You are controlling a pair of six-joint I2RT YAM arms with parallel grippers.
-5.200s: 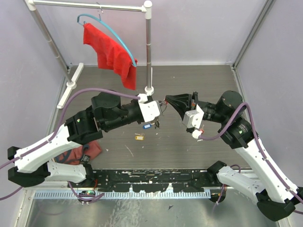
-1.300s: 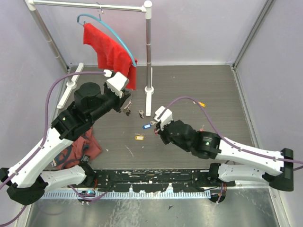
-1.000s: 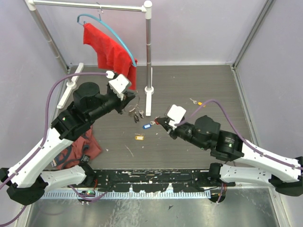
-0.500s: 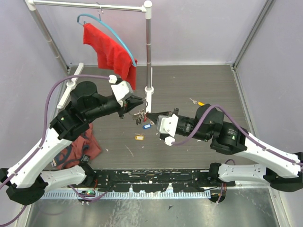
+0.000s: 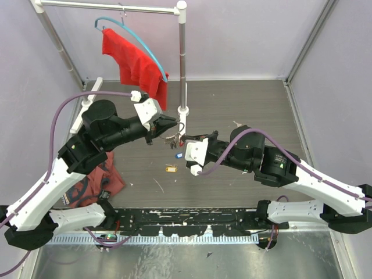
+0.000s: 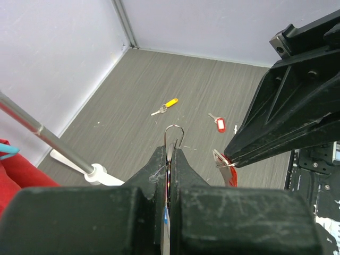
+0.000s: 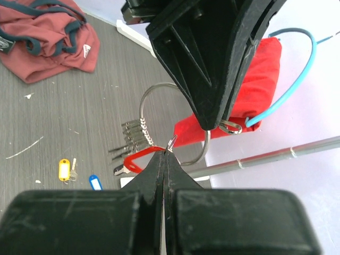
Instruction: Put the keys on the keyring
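Note:
My left gripper [image 5: 176, 123] is shut on the keyring [image 5: 172, 137], a thin silver wire ring with several keys hanging from it above the floor. In the left wrist view the wire loop [image 6: 173, 135] sticks up between the shut fingers [image 6: 171, 151]. My right gripper [image 7: 165, 153] is shut on the small ring of a red-tagged key [image 7: 137, 159], its tip right beside the keyring wire [image 7: 141, 109] and the hanging keys [image 7: 132, 139]. From above, the right gripper [image 5: 182, 141] sits just below and right of the left one.
A blue-tagged key [image 5: 179, 154] and a yellow tag [image 5: 170, 168] lie on the floor below the grippers. A yellow-tagged key [image 6: 166, 106] and another red-tagged key [image 6: 217, 122] lie farther off. The white rack post [image 5: 182, 70] with a red cloth [image 5: 136, 67] stands behind; a maroon garment [image 7: 48, 42] lies left.
My right gripper has swung left and up with the red-tagged key, from apart to right beside the keyring. My left gripper has shifted a little right with the ring.

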